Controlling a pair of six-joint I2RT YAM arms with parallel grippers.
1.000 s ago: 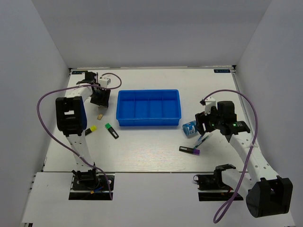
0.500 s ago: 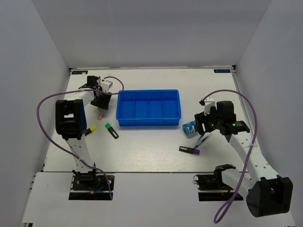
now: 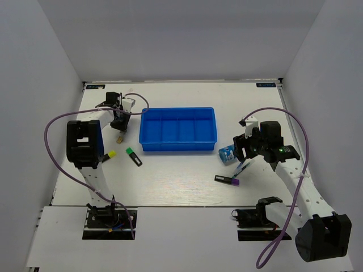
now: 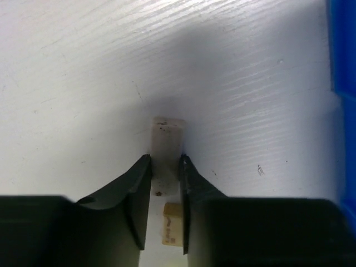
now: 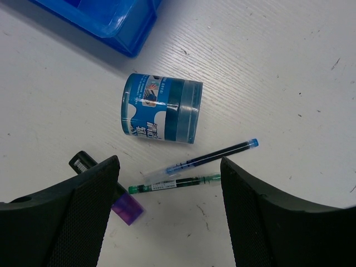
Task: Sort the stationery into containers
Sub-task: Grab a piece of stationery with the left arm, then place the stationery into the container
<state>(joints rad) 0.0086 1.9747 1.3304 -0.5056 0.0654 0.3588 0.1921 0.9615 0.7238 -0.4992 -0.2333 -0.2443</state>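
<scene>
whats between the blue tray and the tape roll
Nothing, just bare table between the tray and the tape roll, clearest in the right wrist view.

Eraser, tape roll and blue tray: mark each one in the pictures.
eraser point(image 4: 168, 136), left wrist view, its pale far end.
tape roll point(image 5: 161, 115), right wrist view, its printed side.
blue tray point(image 3: 178, 145), top external view, its near wall.

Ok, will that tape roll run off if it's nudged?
Probably: the tape roll seems to lie on its curved side, so a nudge could roll it. Its glossy wrap looks slippery, and it likely stays stiff when pinched.
</scene>
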